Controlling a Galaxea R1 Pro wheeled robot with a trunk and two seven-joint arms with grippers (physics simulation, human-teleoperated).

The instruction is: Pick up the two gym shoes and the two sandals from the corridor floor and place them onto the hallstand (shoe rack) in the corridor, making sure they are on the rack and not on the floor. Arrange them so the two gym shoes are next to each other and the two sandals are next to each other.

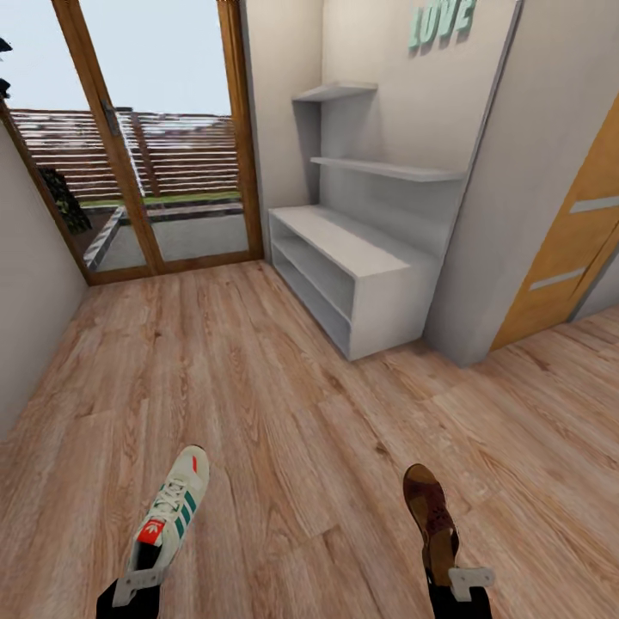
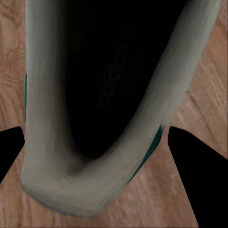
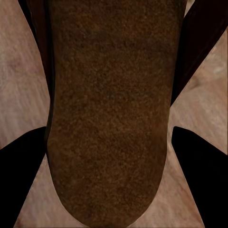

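Carry step: L gripper (image 1: 137, 585) clamps sneaker (image 1: 172, 507) at heel, R gripper (image 1: 460, 585) clamps sandal (image 1: 430, 516) at heel. Both well short of shoe rack (image 1: 361, 266). Next: drive to rack, set both on bench top.

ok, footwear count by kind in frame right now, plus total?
Sneakers: 1, white with green stripes, heel between the left gripper's fingers.
Sandals: 1, brown, heel end at the right gripper.
Total: 2. Nothing on the shoe rack.
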